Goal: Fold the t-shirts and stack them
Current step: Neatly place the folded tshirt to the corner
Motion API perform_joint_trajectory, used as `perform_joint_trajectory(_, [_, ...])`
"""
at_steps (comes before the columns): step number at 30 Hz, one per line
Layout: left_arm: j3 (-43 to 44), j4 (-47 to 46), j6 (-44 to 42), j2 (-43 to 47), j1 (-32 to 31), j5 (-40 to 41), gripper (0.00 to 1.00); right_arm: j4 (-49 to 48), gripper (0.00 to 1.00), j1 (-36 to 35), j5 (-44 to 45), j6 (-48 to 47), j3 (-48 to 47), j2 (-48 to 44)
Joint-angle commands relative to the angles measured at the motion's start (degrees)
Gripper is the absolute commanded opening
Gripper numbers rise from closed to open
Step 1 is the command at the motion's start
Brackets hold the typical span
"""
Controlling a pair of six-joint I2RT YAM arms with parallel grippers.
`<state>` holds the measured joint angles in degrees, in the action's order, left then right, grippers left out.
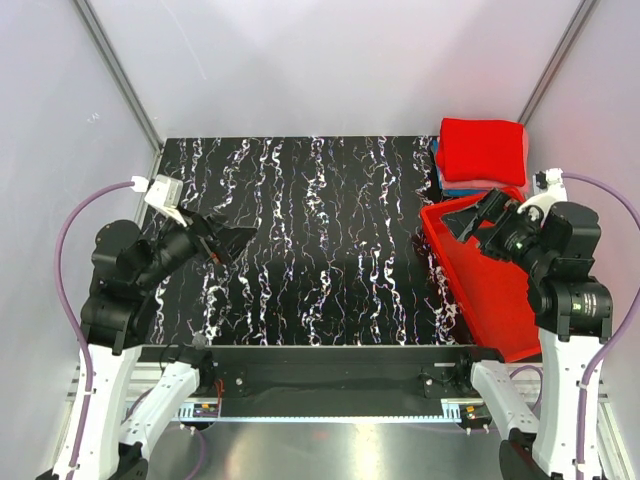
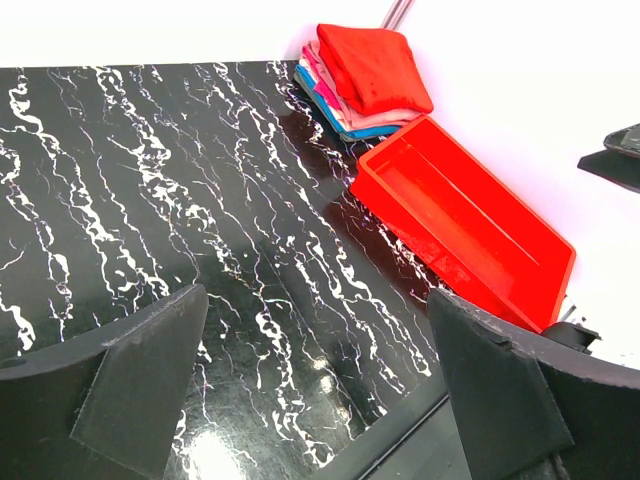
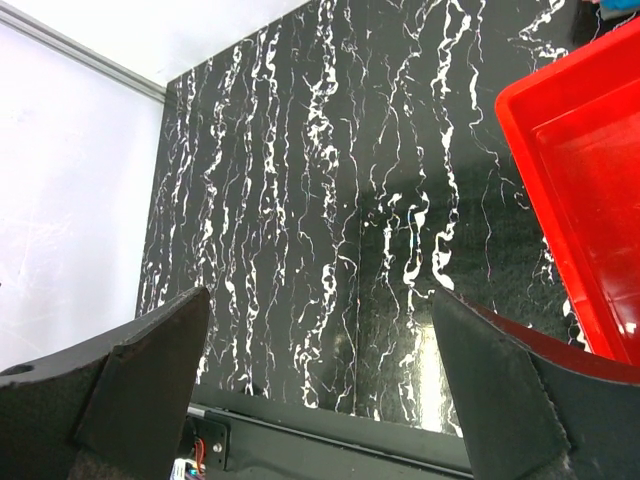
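Folded t-shirts [image 1: 483,150] lie in one stack at the table's back right corner, a bright red one on top. In the left wrist view the t-shirts [image 2: 375,70] show pink [image 2: 335,100] and blue [image 2: 365,132] layers under the red one. My left gripper [image 1: 232,243] hovers over the left side of the table, far from the stack. It is open, and between the fingers of the left gripper [image 2: 315,300] I see only bare table. My right gripper [image 1: 478,222] hangs over the red bin's far end. The right gripper [image 3: 320,295] is also open and holds nothing.
A rigid red plastic bin [image 1: 480,275] sits along the right edge, just in front of the stack, and shows in both wrist views [image 2: 460,215] [image 3: 580,190]. The black marbled tabletop [image 1: 320,240] is bounded by white walls. A black rail [image 1: 320,360] runs along its front.
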<state>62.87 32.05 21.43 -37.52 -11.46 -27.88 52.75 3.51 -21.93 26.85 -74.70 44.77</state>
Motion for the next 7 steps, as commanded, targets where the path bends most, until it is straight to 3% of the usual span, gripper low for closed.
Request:
perform_joint_trajectory(1, [2.1,-2.1,0.6,0.2,-0.2,-1.3,0.99,-2.7,1.00,-0.3,0.2,0.7,0.1,-0.7])
perform_joint_trajectory(7, [1.8,-2.3,0.5,0.3,-0.2,-1.4,0.99,-3.4,1.00,-0.3,2.9,3.0,1.6,-1.7])
